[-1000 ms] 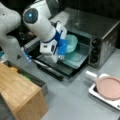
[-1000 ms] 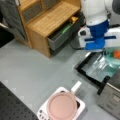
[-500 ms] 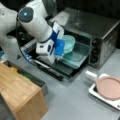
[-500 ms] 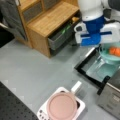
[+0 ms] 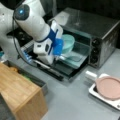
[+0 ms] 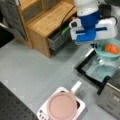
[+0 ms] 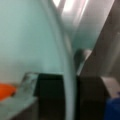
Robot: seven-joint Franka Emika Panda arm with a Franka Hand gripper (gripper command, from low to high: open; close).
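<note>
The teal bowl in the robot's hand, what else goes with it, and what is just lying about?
In use:
hand, shut on the bowl's rim
teal bowl
orange thing inside
toaster oven, door open

Lying about:
pink lidded pot
wooden cabinet

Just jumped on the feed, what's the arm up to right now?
The gripper has its jaws clamped on the rim of a teal bowl, one finger inside and one outside. An orange object sits in the bowl. The bowl is held above the open door of the toaster oven.
</note>
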